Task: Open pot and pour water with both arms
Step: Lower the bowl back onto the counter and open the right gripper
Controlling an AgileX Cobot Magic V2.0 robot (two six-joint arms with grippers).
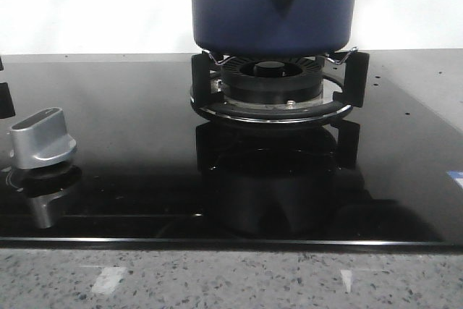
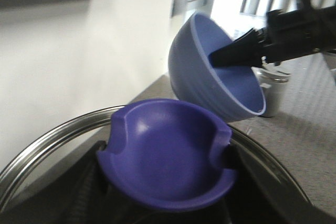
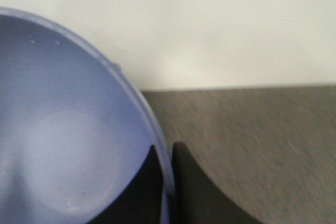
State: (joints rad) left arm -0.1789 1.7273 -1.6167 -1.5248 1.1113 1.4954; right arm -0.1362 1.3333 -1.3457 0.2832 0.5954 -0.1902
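Sitting at the top centre of the front view, the pot (image 1: 273, 6) rests on the burner grate (image 1: 278, 81) of the black glass cooktop (image 1: 130, 179); its top is cut off by the frame, so we cannot see from there whether it is covered.

In the left wrist view, lower centre, a dark-blue knob (image 2: 170, 156) set on a metal-rimmed lid (image 2: 47, 145) fills the foreground. We judge the left gripper (image 2: 168, 211) is clamped on that knob, though its jaws are mostly hidden beneath it. So the opening step looks done.

Upper right of that view, the light-blue bowl (image 2: 220, 66) hangs tilted, the right gripper (image 2: 231, 56) pinching its rim. The right wrist view confirms it: dark jaws (image 3: 165, 182) closed on the bowl's edge, one inside, one outside.

No water visible in the bowl; whether pouring is finished or pending, we cannot tell. A silver control knob (image 1: 42, 139) stands at the front view's left; speckled bench (image 1: 231, 280) along the bottom.
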